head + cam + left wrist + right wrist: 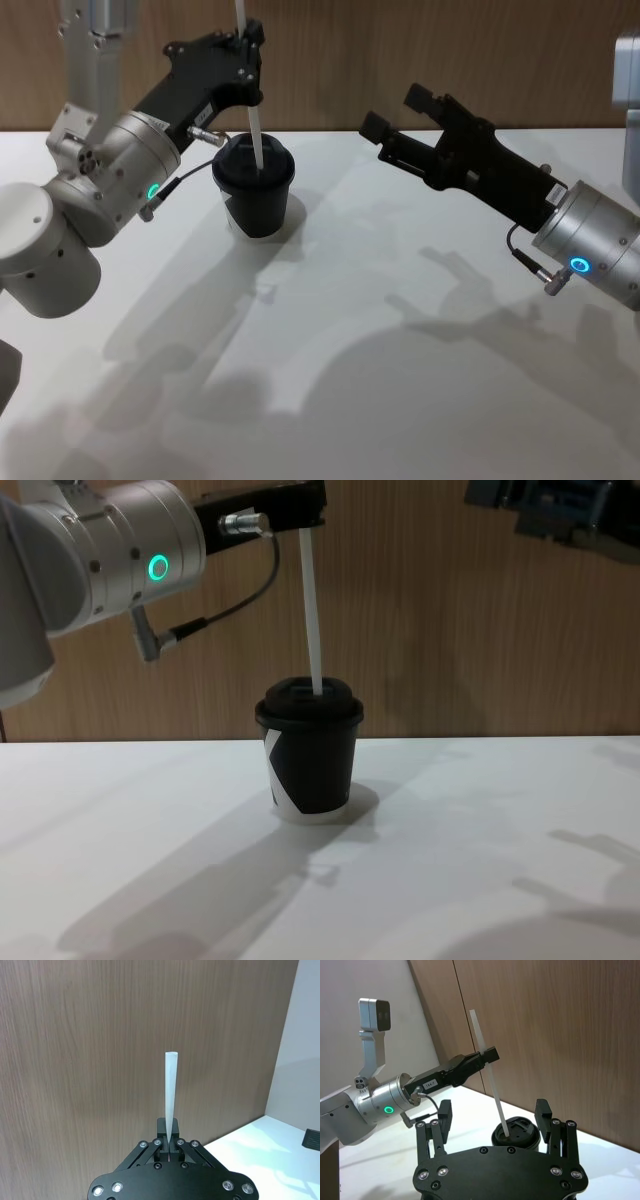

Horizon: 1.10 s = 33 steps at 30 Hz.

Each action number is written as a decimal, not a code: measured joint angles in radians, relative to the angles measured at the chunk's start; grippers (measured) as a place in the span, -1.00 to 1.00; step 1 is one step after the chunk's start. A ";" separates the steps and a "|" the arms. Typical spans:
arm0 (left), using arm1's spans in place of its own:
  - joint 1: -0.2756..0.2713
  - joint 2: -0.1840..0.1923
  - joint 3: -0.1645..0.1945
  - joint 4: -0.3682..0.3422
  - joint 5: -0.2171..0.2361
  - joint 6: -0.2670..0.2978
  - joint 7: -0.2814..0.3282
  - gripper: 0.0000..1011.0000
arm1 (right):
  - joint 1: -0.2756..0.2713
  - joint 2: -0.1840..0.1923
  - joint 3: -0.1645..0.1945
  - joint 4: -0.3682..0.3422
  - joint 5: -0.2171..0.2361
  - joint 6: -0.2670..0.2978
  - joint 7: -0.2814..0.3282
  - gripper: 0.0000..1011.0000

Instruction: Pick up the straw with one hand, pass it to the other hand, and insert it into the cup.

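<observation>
— Black fingers of the left end effector (247,45) were clenched on the straw (255,135), weren't they?
— Yes, gripping it well above the cup (253,190), with its lower end in the lid.
— And the right end effector (397,112)?
— Released, fingers apart, well off to the cup's right above the white surface (400,330).

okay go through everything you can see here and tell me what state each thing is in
straw: near upright, lower end at the lid's opening.
cup: upright on the table, lid on.
left gripper: shut on the straw, above the cup.
right gripper: open, empty, off to the cup's right.
</observation>
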 joint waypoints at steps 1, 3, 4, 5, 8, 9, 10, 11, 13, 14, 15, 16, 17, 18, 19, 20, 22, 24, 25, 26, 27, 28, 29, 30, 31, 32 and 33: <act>0.000 -0.001 0.000 0.001 0.001 0.000 0.000 -0.99 | 0.000 0.000 0.000 0.000 0.000 0.000 0.000 0.98; 0.000 -0.002 0.000 0.002 0.005 0.000 -0.001 -0.99 | 0.000 0.000 0.000 0.000 0.000 0.000 0.000 0.98; 0.000 -0.003 -0.001 0.003 0.006 0.000 -0.002 -0.99 | 0.000 0.000 0.000 0.000 0.000 0.000 0.000 0.98; 0.001 -0.004 -0.001 0.003 0.008 0.000 -0.002 -0.99 | 0.000 0.000 0.000 0.000 0.000 0.000 0.000 0.98; 0.001 -0.004 -0.003 0.004 0.012 0.000 -0.003 -0.99 | 0.000 0.000 0.000 0.000 0.000 0.000 0.000 0.98; 0.002 -0.005 -0.004 0.004 0.014 -0.001 -0.003 -0.99 | 0.000 0.000 0.000 0.000 0.000 0.000 0.000 0.98; 0.003 -0.005 -0.005 0.003 0.017 -0.002 -0.003 -0.99 | 0.000 0.000 0.000 0.000 0.000 0.000 0.000 0.98; 0.003 -0.005 -0.005 0.003 0.017 -0.002 -0.003 -0.99 | 0.000 0.000 0.000 0.000 0.000 0.000 0.000 0.98; 0.004 -0.005 -0.008 0.002 0.021 -0.003 -0.003 -0.99 | 0.000 0.000 0.000 0.000 0.000 0.000 0.000 0.98; 0.005 -0.005 -0.010 0.000 0.023 -0.004 -0.003 -0.99 | 0.000 0.000 0.000 0.000 0.000 0.000 0.000 0.98; 0.005 -0.005 -0.010 0.000 0.023 -0.004 -0.003 -0.99 | 0.000 0.000 0.000 0.000 0.000 0.000 0.000 0.98; 0.006 -0.005 -0.012 -0.002 0.025 -0.004 -0.003 -0.99 | 0.000 0.000 0.000 0.000 0.000 0.000 0.000 0.98; 0.007 -0.005 -0.013 -0.003 0.026 -0.004 -0.003 -0.99 | 0.000 0.000 0.000 0.000 0.000 0.000 0.000 0.98; 0.008 -0.005 -0.014 -0.005 0.028 -0.005 -0.003 -0.99 | 0.000 0.000 0.000 0.000 0.000 0.000 0.000 0.98; 0.009 -0.005 -0.015 -0.006 0.029 -0.005 -0.003 -0.99 | 0.000 0.000 0.000 0.000 0.000 0.000 0.000 0.98; 0.009 -0.005 -0.016 -0.007 0.029 -0.005 -0.003 -0.99 | 0.000 0.000 0.000 0.000 0.000 0.000 0.000 0.98; 0.012 -0.005 -0.018 -0.009 0.032 -0.005 -0.004 -0.99 | 0.000 0.000 0.000 0.000 0.000 0.000 0.000 0.98; 0.014 -0.005 -0.020 -0.010 0.033 -0.005 -0.005 -0.99 | 0.000 0.000 0.000 0.000 0.000 0.000 0.000 0.98; 0.014 -0.005 -0.020 -0.010 0.034 -0.005 -0.005 -0.99 | 0.000 0.000 0.000 0.000 0.000 0.000 0.000 0.98; 0.015 -0.006 -0.021 -0.010 0.034 -0.005 -0.006 -0.99 | 0.000 0.000 0.000 0.000 0.000 0.000 0.000 0.98; 0.016 -0.006 -0.022 -0.010 0.035 -0.003 -0.007 -0.99 | 0.000 0.000 0.000 0.000 0.000 0.000 0.000 0.98; 0.017 -0.006 -0.022 -0.010 0.036 -0.003 -0.007 -0.99 | 0.000 0.000 0.000 0.000 0.000 0.000 0.000 0.98; 0.017 -0.007 -0.022 -0.010 0.036 -0.002 -0.007 -0.99 | 0.000 0.000 0.000 0.000 0.000 0.000 0.000 0.98; 0.018 -0.007 -0.023 -0.010 0.036 -0.002 -0.008 -0.99 | 0.000 0.000 0.000 0.000 0.000 0.000 0.000 0.98; 0.020 -0.008 -0.023 -0.010 0.037 0.000 -0.008 -0.99 | 0.000 0.000 0.000 0.000 0.000 0.000 0.000 0.98; 0.020 -0.009 -0.024 -0.010 0.037 0.001 -0.009 -0.99 | 0.000 0.000 0.000 0.000 0.000 0.000 0.000 0.98; 0.020 -0.009 -0.024 -0.010 0.038 0.001 -0.009 -0.99 | 0.000 0.000 0.000 0.000 0.000 0.000 0.000 0.98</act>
